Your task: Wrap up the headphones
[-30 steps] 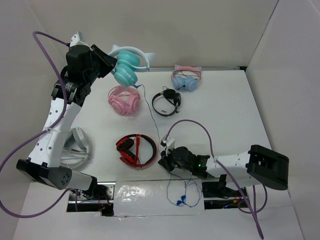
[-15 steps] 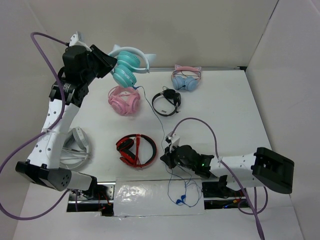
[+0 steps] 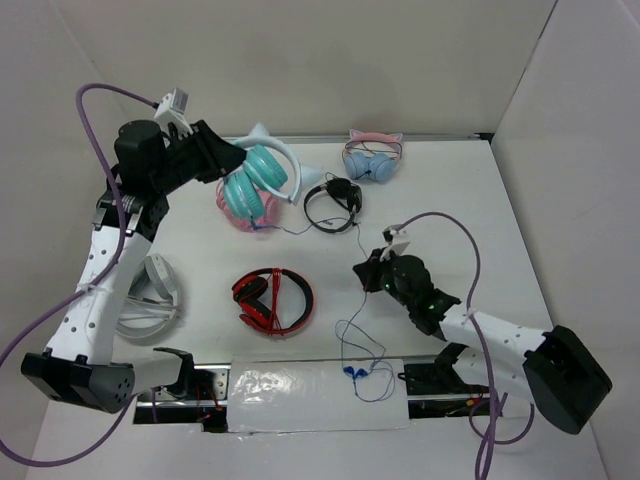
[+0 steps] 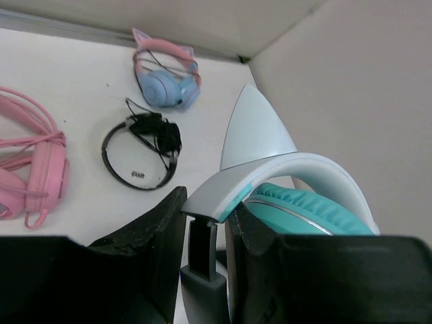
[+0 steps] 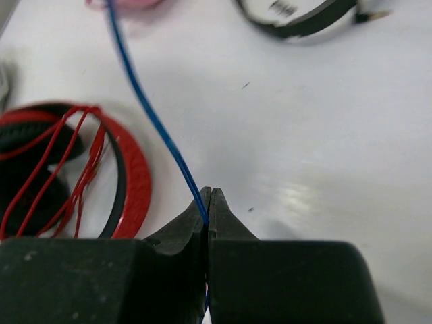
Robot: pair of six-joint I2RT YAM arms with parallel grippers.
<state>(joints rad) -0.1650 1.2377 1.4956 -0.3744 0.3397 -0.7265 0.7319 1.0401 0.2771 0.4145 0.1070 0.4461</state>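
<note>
Headphones point(image 3: 258, 182) in left pincer point(image 4: 204, 229); their thin blue cable point(image 5: 151, 111) in right pincer point(image 5: 207, 196)

The right gripper point(image 5: 208, 196) has its black jaws pressed together on the thin blue cable point(image 5: 150, 111), which runs slack from the tips up and to the left across the white desk point(image 5: 304, 135). Red headphones point(image 5: 135, 175) with loose red wire lie at the left, beside the cable. Part of a black headband point(image 5: 297, 20) shows at the top edge.
</note>
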